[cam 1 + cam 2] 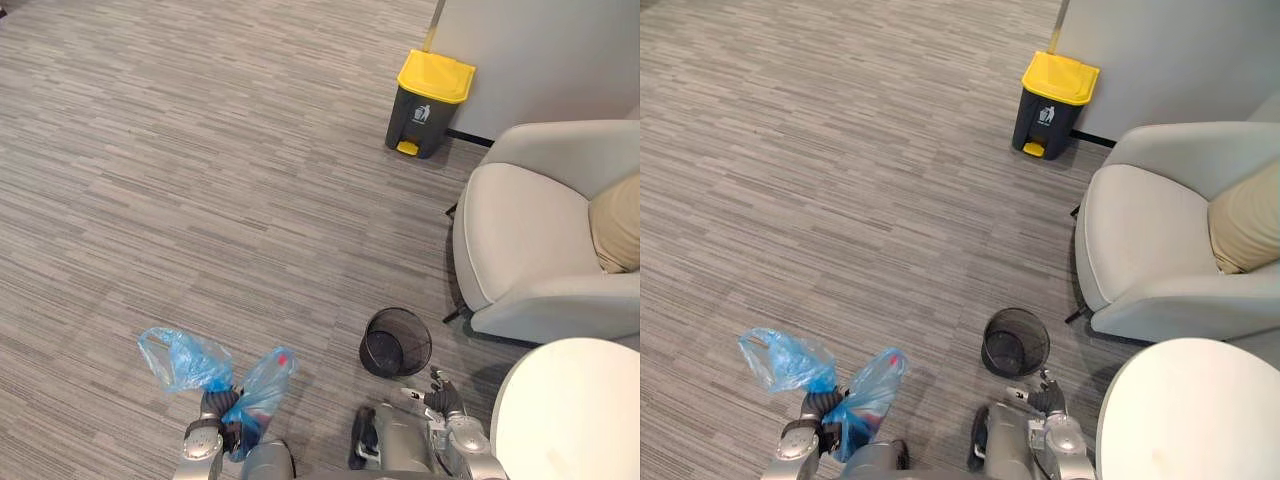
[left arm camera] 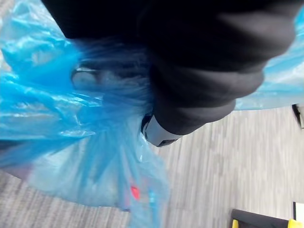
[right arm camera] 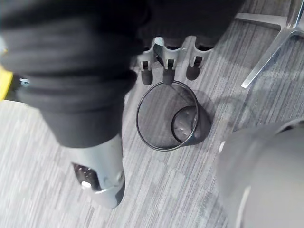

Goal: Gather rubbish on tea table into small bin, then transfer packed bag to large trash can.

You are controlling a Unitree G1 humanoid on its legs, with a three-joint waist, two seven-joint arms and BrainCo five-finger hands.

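Note:
A blue plastic bag with rubbish inside hangs from my left hand low at the left, above the carpet. Its loose handle flares out to the left. In the left wrist view the bag is bunched round the hand's thumb. My right hand hangs low at the right, fingers relaxed and holding nothing, just above the small black mesh bin. That bin stands upright on the floor. The large dark trash can with a yellow lid stands far ahead by the wall.
A grey armchair with a tan cushion stands at the right, behind the mesh bin. A round white table fills the lower right corner. Open carpet stretches between me and the large can.

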